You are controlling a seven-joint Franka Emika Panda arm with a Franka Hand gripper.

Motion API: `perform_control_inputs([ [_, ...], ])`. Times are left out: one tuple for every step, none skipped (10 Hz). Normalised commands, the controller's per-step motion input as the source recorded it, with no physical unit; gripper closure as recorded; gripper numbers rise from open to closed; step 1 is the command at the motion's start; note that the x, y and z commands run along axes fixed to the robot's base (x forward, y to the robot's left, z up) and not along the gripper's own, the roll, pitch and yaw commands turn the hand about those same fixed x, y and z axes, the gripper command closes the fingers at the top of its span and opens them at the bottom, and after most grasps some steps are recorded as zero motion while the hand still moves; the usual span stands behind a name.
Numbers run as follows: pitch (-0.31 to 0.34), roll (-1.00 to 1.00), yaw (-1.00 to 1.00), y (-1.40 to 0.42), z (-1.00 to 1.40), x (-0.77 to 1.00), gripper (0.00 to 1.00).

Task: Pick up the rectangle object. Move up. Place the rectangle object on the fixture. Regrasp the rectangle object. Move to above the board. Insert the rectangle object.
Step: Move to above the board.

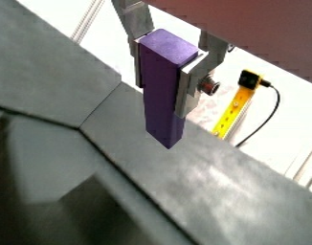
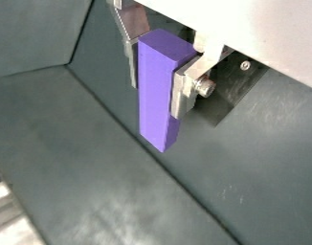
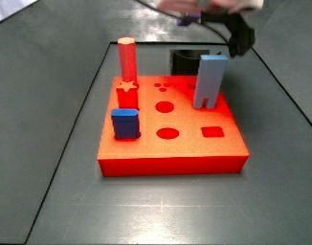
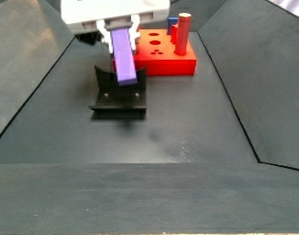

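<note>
The rectangle object (image 1: 163,91) is a long purple bar held at a steep tilt, and my gripper (image 1: 166,81) is shut on its upper part. Both wrist views show silver fingers (image 2: 185,86) pressing two opposite faces of the bar (image 2: 159,91), while its lower end hangs free over the grey floor. In a side view the gripper (image 4: 119,37) holds the bar (image 4: 123,60) over the black fixture (image 4: 119,99); whether they touch I cannot tell. The red board (image 3: 171,134) lies flat behind the fixture (image 3: 187,62). The gripper (image 3: 197,10) is a blur at the frame's edge.
On the board stand a tall light-blue block (image 3: 210,81), a short dark-blue block (image 3: 124,122) and a red peg (image 3: 126,59). Sloped grey walls (image 4: 29,92) ring the floor. A yellow slotted bar (image 1: 238,105) with a black cable lies beyond the wall.
</note>
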Motion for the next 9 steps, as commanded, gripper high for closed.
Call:
perform_control_inputs([
  [-0.032, -0.05, 0.08, 0.20, 1.00, -0.11, 1.00],
  [-0.043, -0.04, 0.06, 0.19, 1.00, -0.11, 1.00],
  [-0.052, -0.04, 0.04, 0.18, 1.00, -0.11, 1.00],
  [-0.049, -0.04, 0.02, 0.16, 1.00, -0.11, 1.00],
  [-0.036, -0.04, -0.01, 0.15, 1.00, -0.11, 1.00],
  [-0.028, -0.04, -0.02, 0.14, 1.00, -0.11, 1.00],
  [-0.008, -0.05, -0.03, 0.11, 1.00, -0.11, 1.00],
  [0.009, -0.05, -0.03, 0.10, 1.00, -0.10, 1.00],
  [0.030, -0.05, -0.03, 0.05, 0.77, -0.07, 1.00],
])
